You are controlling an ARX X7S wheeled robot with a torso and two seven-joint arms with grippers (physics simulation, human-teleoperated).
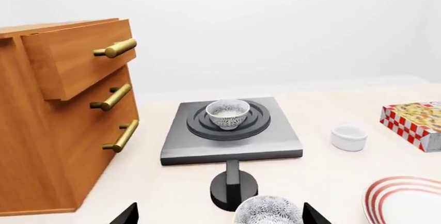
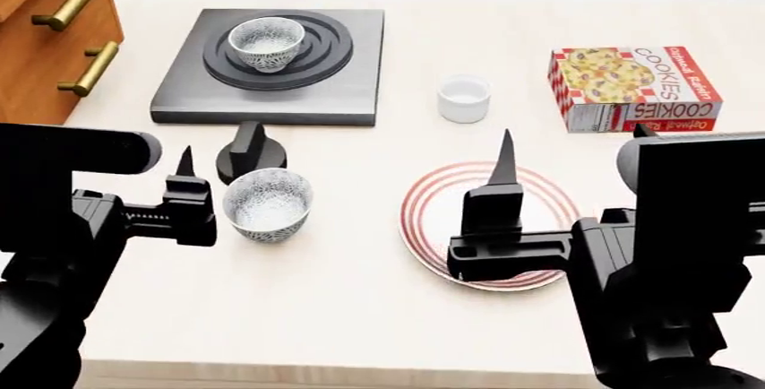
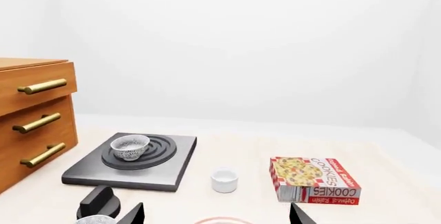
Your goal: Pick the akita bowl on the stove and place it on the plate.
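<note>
— Black end effectors nearest: left end effector (image 2: 227, 194) spread wide beside the twin bowl (image 2: 268, 204), gripping nothing; right end effector (image 2: 544, 192) spread open over the plate (image 2: 433, 194), empty too.

— And the akita bowl (image 2: 265, 44)?

— Farther back, upright on the stove (image 2: 347, 80) burner rings, beside the wooden drawers (image 2: 63, 26).

Both grippers' jaws apparently apart, holding nothing.
</note>
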